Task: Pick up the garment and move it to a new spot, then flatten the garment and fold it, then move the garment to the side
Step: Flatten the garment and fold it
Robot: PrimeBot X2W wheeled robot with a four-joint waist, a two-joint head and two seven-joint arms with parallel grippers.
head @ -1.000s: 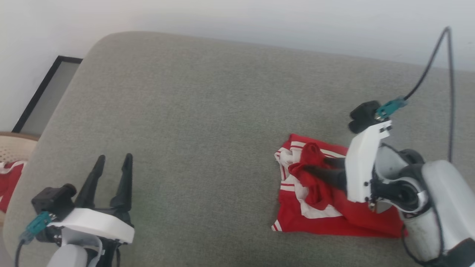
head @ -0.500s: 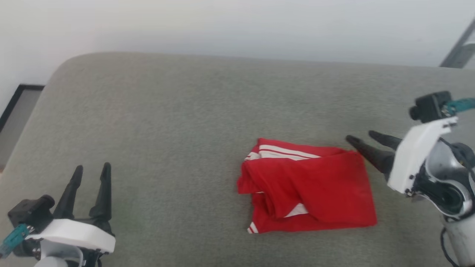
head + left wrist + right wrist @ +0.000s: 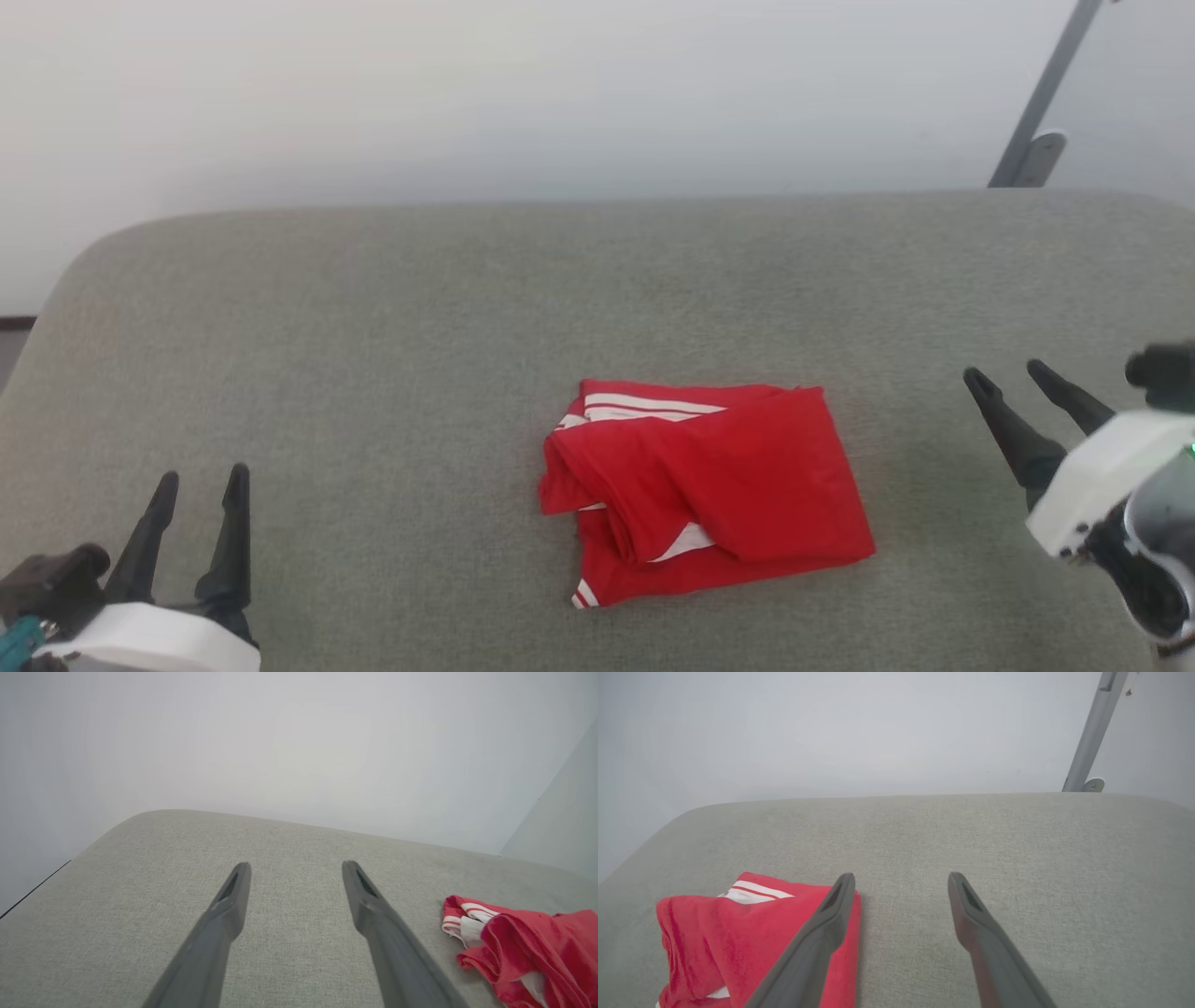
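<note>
The garment, a red jersey with white striped trim, lies folded into a compact bundle on the grey cushioned surface, a little right of centre. My right gripper hovers to its right, open and empty, well clear of the cloth. At the lower left my left gripper is open too, far from the bundle. The left wrist view has the garment at its right edge beside the open left gripper. In the right wrist view the garment lies left of the open right gripper.
A pale wall rises behind the cushioned surface. A grey metal pole with a foot bracket stands at the back right. The surface's rounded left corner drops off to the floor. Bare fabric stretches around the bundle on all sides.
The right gripper let go of the garment and drew back to the right. The cloth dropped into a folded bundle. The head camera turned, shifting the whole scene leftward.
</note>
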